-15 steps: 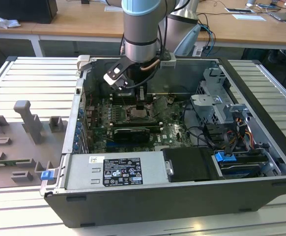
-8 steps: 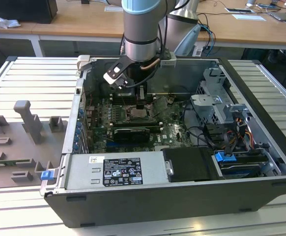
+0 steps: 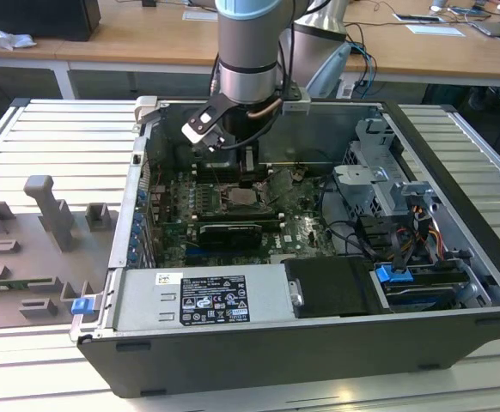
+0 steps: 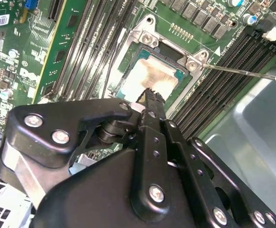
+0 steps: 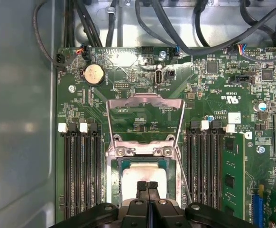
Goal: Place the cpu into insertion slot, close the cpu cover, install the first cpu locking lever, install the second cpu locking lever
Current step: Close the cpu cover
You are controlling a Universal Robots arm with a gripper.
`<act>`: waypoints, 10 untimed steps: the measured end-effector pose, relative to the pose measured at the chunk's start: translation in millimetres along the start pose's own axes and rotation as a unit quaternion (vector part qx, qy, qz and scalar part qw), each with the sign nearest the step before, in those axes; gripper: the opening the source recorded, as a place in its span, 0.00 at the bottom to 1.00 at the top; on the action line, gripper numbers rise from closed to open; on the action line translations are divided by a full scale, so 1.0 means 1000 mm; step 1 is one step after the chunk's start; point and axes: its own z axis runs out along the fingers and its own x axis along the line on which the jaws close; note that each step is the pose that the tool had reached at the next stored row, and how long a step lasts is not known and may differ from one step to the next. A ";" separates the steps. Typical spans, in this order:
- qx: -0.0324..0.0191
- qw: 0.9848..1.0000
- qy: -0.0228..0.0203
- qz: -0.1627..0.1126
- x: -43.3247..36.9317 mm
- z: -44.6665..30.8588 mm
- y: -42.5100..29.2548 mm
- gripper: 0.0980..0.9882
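Observation:
The cpu lies flat in the insertion slot, its pale metal top showing in both wrist views. My gripper hovers just over the cpu's near edge with its fingers shut together and nothing between them. The cpu cover stands swung open beyond the slot, with green board visible through its window. One thin locking lever sticks out free beside the slot. In the exterior view the gripper hangs over the slot inside the computer case.
Long black memory slots flank the socket on both sides. Cables run along the case wall behind the board. A graphics card, a power supply and a drive cage stand around inside the case.

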 end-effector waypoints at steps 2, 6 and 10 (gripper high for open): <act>0.000 1.000 0.000 0.000 0.0000 -0.0016 0.0001 0.01; 0.000 1.000 0.000 0.000 0.0001 -0.0029 0.0002 0.01; 0.000 1.000 0.000 0.000 0.0001 -0.0034 0.0002 0.01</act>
